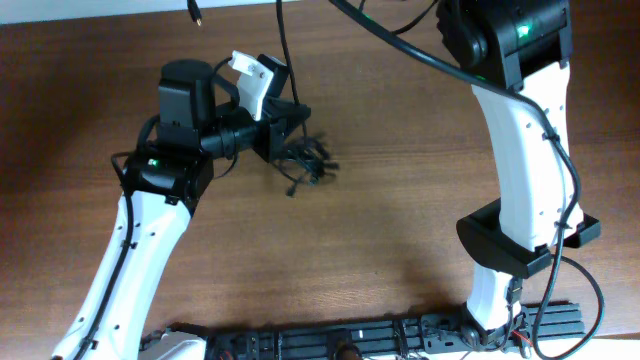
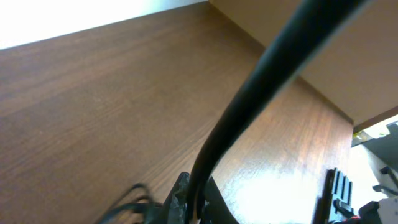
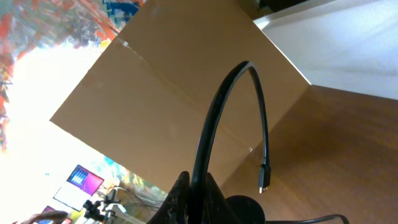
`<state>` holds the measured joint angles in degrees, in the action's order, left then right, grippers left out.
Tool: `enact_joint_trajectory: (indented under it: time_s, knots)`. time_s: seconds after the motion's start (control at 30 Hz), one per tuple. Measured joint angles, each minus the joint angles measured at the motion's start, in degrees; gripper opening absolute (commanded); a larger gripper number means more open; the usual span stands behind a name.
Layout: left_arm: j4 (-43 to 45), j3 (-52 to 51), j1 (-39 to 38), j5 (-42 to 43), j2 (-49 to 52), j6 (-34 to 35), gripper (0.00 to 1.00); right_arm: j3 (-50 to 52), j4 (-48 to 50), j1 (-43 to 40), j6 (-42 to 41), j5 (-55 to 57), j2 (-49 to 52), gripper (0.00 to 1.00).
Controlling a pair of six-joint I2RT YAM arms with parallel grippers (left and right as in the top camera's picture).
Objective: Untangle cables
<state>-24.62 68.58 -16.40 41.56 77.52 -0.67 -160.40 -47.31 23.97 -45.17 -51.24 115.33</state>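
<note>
Near the middle of the table (image 1: 400,240), the tangle of cables (image 1: 308,162) lies in a small dark knot. It sits just beside the left gripper (image 1: 293,117), at about its five o'clock in the overhead view. That gripper's jaws are pinched tight on a black cord (image 2: 261,81), which leaves them toward twelve o'clock (curving up to the right in the wrist view). The right gripper (image 3: 193,198), beyond the overhead frame near one o'clock, is clamped just as tightly on a second cord (image 3: 214,118). This one arches upward, and its free plug (image 3: 265,177) hangs at five o'clock of the arch's top.
</note>
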Motion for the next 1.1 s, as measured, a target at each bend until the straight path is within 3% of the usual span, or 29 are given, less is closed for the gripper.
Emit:
enact_joint_trajectory:
  time_s: [0.03,0.07,0.33,0.47,0.63,0.83,1.0,1.1]
  knots:
    - [-0.5,0.0,0.0,0.1,0.0,0.3,0.00,0.0,-0.7,0.0,0.0,-0.1,0.0,0.65]
    - [-0.9,0.0,0.0,0.2,0.0,0.5,0.00,0.0,-1.5,-0.2,0.2,-0.1,0.0,0.76]
    - [-1.2,0.0,0.2,3.1,-3.6,5.3,0.00,-0.3,-20.0,-6.4,8.5,0.6,-0.1,0.92]
    - [-0.5,0.0,3.4,3.7,-10.3,9.0,0.00,-0.4,-32.3,-12.4,17.6,0.8,-0.1,0.96]
    - [5.6,0.0,12.3,4.4,-19.1,20.2,0.00,-0.5,-48.3,-17.2,35.6,1.2,-0.1,0.96]
    - [14.3,0.0,15.9,4.6,-21.3,38.5,0.00,-0.4,-49.7,-14.1,49.0,1.9,-0.1,0.97]
    - [22.8,0.0,16.0,4.5,-21.2,50.3,0.00,1.0,-49.7,-8.0,52.1,8.5,-0.1,0.97]
    - [26.5,0.0,16.0,4.5,-20.8,53.3,0.00,2.1,-49.7,-5.6,52.9,11.8,-0.1,0.97]
